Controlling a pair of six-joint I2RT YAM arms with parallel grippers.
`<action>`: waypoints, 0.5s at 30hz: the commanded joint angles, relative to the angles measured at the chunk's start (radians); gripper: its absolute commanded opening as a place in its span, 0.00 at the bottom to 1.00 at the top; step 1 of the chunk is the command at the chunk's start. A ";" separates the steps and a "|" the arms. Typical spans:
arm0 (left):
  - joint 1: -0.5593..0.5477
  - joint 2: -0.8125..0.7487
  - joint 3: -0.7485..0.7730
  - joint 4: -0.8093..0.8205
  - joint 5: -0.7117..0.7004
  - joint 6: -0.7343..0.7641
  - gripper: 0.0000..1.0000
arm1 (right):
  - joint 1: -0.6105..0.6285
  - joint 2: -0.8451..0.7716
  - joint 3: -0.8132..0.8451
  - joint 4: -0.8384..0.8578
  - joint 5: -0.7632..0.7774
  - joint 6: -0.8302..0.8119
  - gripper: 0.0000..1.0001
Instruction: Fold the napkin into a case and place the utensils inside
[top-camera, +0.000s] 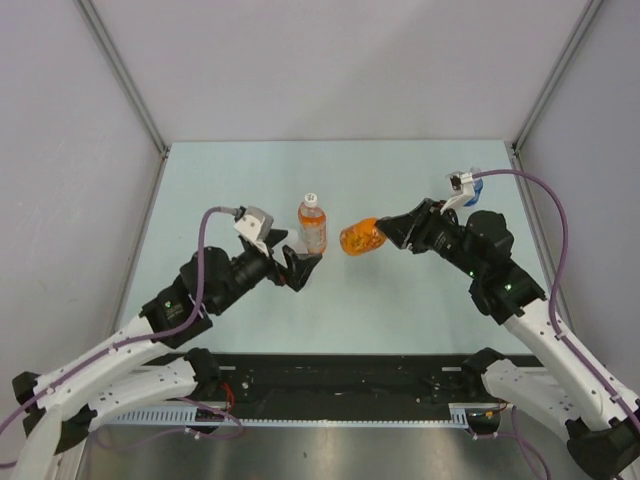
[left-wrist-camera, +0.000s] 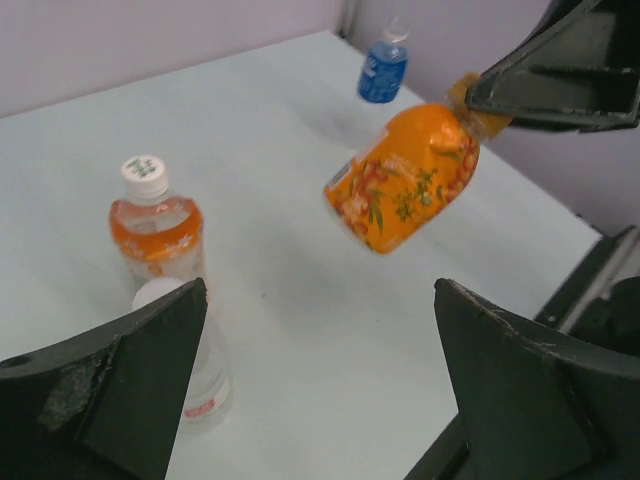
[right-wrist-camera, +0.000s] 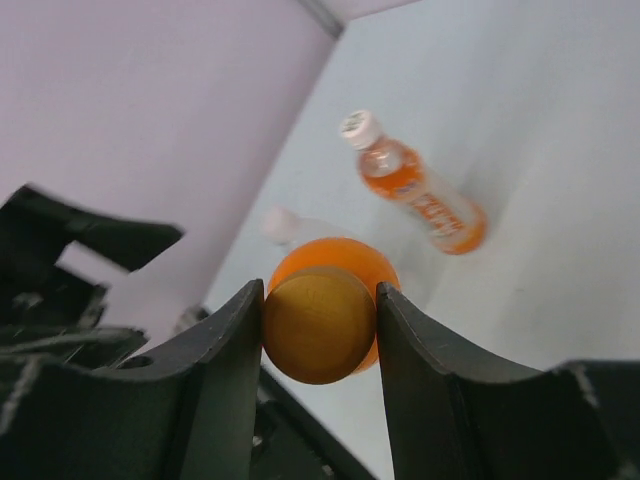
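Note:
No napkin and no utensils show in any view. My right gripper (top-camera: 392, 232) is shut on the cap of a small orange bottle (top-camera: 362, 238) and holds it on its side above the middle of the table. In the right wrist view the fingers (right-wrist-camera: 225, 350) clamp the orange cap (right-wrist-camera: 320, 325) on both sides. The left wrist view shows that bottle (left-wrist-camera: 405, 178) hanging in the air ahead. My left gripper (top-camera: 305, 268) is open and empty (left-wrist-camera: 320, 390), well above the table, facing the held bottle.
An upright bottle of orange drink with a white cap (top-camera: 313, 222) stands just beyond my left gripper. A clear bottle with a white cap (left-wrist-camera: 195, 360) stands below its left finger. A blue bottle (top-camera: 470, 190) stands at the far right behind my right arm.

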 joint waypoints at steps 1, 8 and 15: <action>0.171 0.023 0.077 0.175 0.461 -0.103 1.00 | -0.014 -0.048 0.026 0.153 -0.322 0.151 0.00; 0.214 0.152 0.165 0.273 0.837 -0.131 0.99 | -0.010 -0.066 0.025 0.226 -0.416 0.222 0.00; 0.214 0.223 0.169 0.312 1.017 -0.149 1.00 | -0.005 -0.059 0.032 0.215 -0.433 0.205 0.00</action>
